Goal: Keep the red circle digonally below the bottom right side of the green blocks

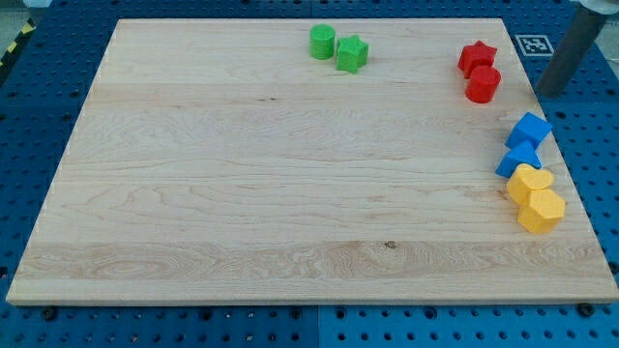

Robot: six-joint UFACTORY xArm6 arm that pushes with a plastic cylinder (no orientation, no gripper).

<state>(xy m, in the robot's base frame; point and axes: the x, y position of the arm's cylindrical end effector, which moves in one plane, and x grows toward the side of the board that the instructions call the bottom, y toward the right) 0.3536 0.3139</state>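
Note:
The red circle [483, 84] sits near the view's top right, touching the red star [476, 57] just above it. The two green blocks are at the top centre: a green circle [322, 42] and a green star-like block [352, 53] touching it on its right. My rod comes down at the far top right, and my tip [549, 92] is just off the board's right edge, to the right of the red circle, not touching any block.
Along the board's right edge lie a blue cube [530, 130], a blue triangle-like block [517, 159], a yellow heart [529, 181] and a yellow hexagon [541, 210]. The wooden board [242, 193] rests on a blue perforated table.

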